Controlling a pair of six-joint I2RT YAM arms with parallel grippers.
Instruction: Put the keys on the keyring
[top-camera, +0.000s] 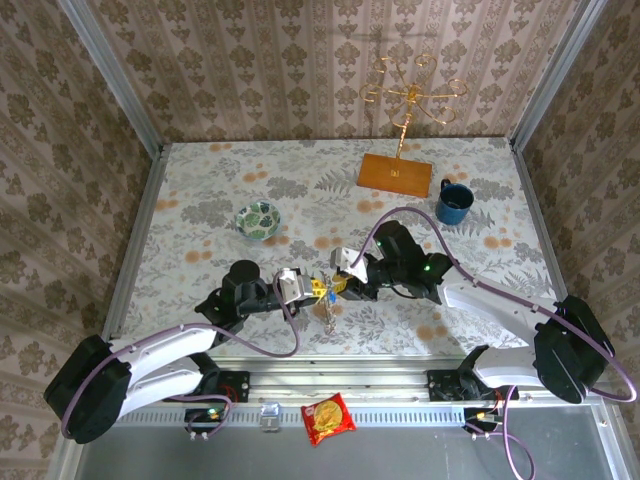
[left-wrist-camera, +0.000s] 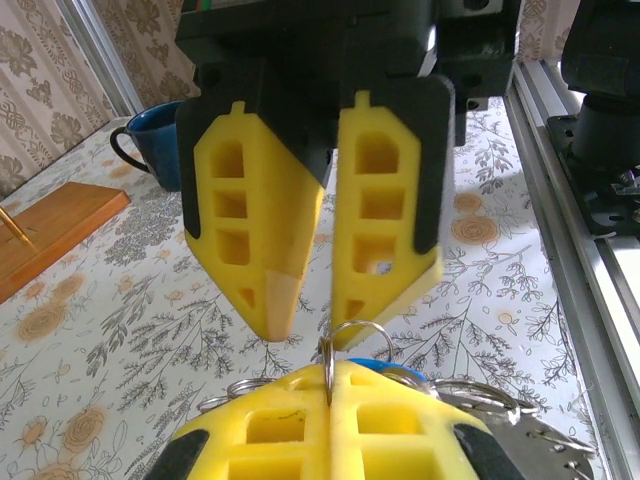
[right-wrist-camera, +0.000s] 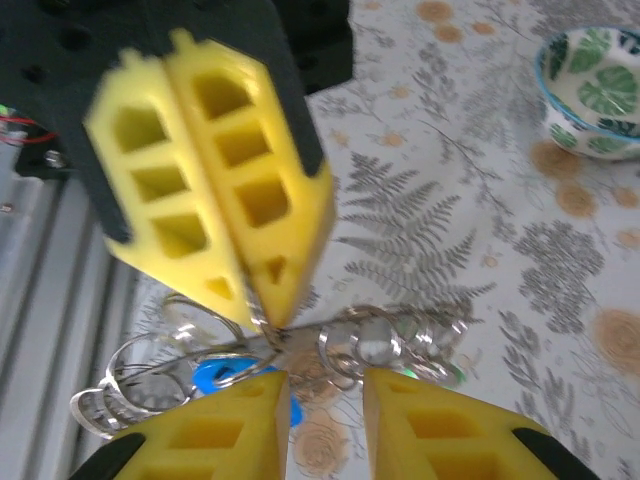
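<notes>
- The left arm is reaching in low from its base toward the middle of the bench (top-camera: 200, 180), and its elbow is bending.
- The left gripper (top-camera: 303, 287) is pointing across at the other gripper.
- The left gripper is squeezing tight. It is pinching one thin wire loop of the keyring (left-wrist-camera: 328, 352) between its yellow fingers.
- The right arm is stretching in from the other side, and its elbow is bending too.
- The right gripper (top-camera: 342, 284) is meeting the left gripper almost tip to tip.
- The right gripper is holding its fingers a little apart, with a narrow gap between them. The silver loops are sitting just in front of that gap.
- The rest of the keyring is a bunch of thin silver loops. It is hanging just under and beside both gripper tips.
- The blue key (right-wrist-camera: 215, 380) is sitting in that bunch, just beside the left gripper's tip.
- The green key (right-wrist-camera: 455, 375) is showing as a bit of green at the far end of the bunch, past the right gripper. It is too blurry to tell more.
- A small bowl (top-camera: 258, 217) is sitting well away, beyond the left gripper.
</notes>
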